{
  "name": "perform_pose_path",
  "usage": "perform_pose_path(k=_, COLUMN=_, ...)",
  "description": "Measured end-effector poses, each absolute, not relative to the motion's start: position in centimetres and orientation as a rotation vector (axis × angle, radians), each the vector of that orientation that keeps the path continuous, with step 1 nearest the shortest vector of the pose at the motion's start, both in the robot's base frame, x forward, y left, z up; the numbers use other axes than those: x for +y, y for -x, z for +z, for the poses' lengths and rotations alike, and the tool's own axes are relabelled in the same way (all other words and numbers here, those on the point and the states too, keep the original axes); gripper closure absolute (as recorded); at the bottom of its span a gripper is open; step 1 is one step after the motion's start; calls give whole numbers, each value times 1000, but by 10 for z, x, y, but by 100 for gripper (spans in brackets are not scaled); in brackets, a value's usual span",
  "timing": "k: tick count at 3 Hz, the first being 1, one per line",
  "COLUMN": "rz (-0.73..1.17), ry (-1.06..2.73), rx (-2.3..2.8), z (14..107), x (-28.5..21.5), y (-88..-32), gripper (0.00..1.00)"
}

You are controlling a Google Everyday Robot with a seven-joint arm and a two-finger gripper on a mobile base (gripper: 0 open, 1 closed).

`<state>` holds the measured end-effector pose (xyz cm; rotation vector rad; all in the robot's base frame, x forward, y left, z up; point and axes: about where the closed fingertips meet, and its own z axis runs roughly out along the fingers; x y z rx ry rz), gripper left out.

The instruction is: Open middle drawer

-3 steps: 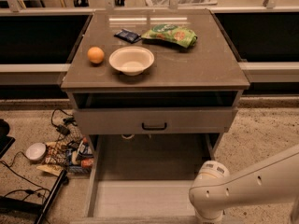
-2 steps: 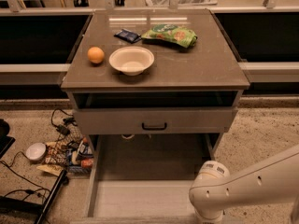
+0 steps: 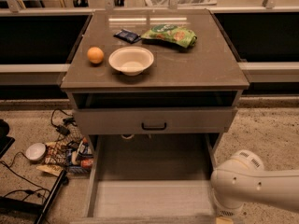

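Note:
The middle drawer [image 3: 149, 197] is pulled far out below the cabinet, its wide grey tray bare inside. Its front and handle lie at or past the bottom edge of the camera view. Above it sits the taller-fronted grey drawer [image 3: 154, 120] with a black bar handle [image 3: 154, 125]. The lowest drawer is hidden. My white arm [image 3: 243, 185] reaches in from the right, next to the tray's front right corner. My gripper is out of view below the bottom edge.
On the cabinet top [image 3: 201, 69] lie an orange [image 3: 95, 55], a white bowl [image 3: 131, 59], a green snack bag [image 3: 170, 34] and a dark packet [image 3: 126, 35]. Cables, a small basket of clutter [image 3: 70, 153] and a white round object [image 3: 35, 151] lie on the floor to the left.
My white arm joint has shifted to the right, away from the tray's corner. The drawers and the things on top have not moved.

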<state>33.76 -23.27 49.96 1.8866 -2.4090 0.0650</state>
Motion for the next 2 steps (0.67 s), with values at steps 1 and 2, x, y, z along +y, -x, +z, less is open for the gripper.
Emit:
perform_pose_path(k=1, rz=34, ry=-1741, rx=-2639, z=594, x=-277, y=-359, gripper=0)
perform_pose_path(k=2, rz=76, ry=-1840, rx=-2594, z=674, x=-297, y=-366, gripper=0)
